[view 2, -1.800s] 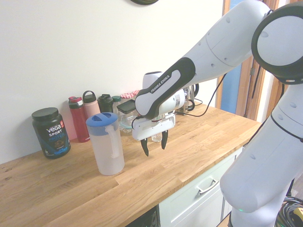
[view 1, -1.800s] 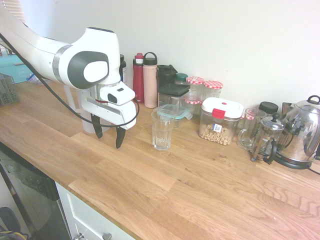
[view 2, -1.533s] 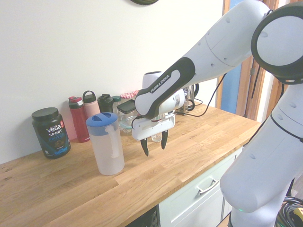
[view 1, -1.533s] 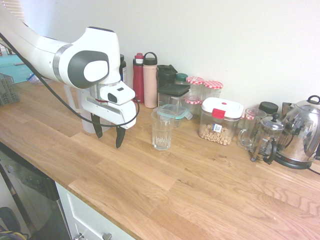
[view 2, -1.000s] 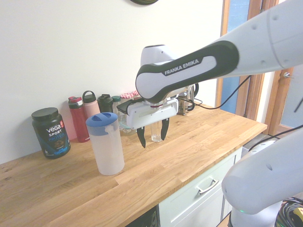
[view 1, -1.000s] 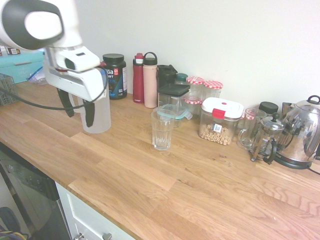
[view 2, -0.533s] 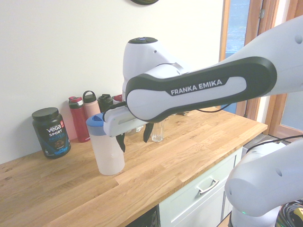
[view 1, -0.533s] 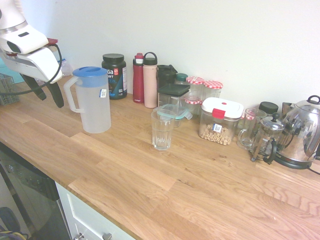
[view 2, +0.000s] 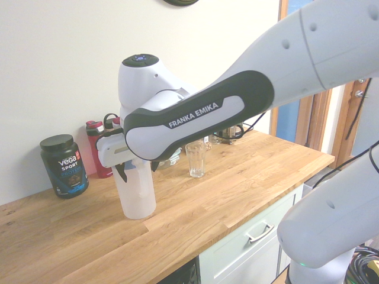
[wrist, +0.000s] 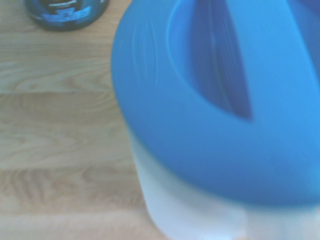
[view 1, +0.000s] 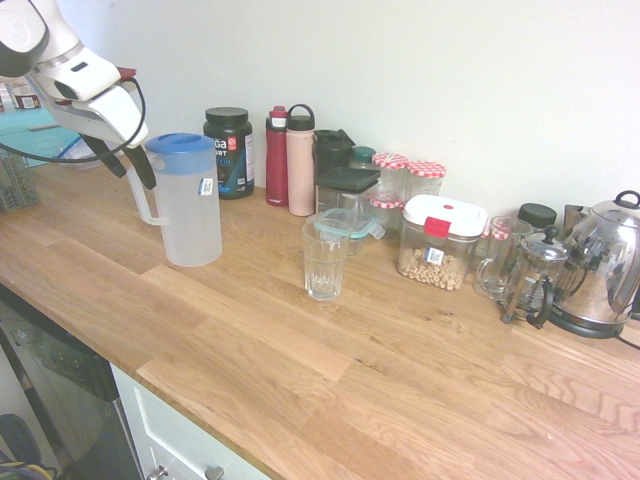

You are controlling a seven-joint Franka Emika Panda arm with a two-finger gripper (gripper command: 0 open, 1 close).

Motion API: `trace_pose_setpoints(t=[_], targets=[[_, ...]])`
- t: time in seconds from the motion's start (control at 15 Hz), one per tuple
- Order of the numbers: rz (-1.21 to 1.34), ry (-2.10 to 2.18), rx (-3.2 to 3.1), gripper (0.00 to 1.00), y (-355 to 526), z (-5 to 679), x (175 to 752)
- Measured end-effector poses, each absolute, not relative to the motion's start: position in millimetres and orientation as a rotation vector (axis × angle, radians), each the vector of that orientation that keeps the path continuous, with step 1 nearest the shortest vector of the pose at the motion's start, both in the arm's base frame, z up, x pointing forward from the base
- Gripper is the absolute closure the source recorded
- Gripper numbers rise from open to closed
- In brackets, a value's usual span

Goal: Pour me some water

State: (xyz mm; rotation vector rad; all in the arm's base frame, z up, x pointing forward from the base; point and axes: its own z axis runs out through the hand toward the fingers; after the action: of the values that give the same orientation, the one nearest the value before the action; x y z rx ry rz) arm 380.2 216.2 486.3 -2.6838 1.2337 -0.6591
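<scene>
We see the arm reaching in, gripper (view 1: 128,165) tilted steeply down, jaws wide and empty, beside the jug's (view 1: 189,212) handle. One jug, upright on the counter (view 1: 330,370), water inside; one glass (view 1: 325,259); one kettle (view 1: 603,264) beyond.

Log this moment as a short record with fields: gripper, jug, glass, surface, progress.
gripper: gripper open, holding nothing, beside the jug's handle
jug: blue-lidded jug upright on the counter, lid on
glass: empty glass upright, apart from the jug
surface: wooden counter
progress: jug not yet gripped, nothing poured
</scene>
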Motion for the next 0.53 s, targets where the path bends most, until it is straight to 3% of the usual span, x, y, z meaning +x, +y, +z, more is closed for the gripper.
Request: trace_pose_setpoints(t=[0.53], targets=[[-0.629,1.301,-2.654,1.00,202,480,399]])
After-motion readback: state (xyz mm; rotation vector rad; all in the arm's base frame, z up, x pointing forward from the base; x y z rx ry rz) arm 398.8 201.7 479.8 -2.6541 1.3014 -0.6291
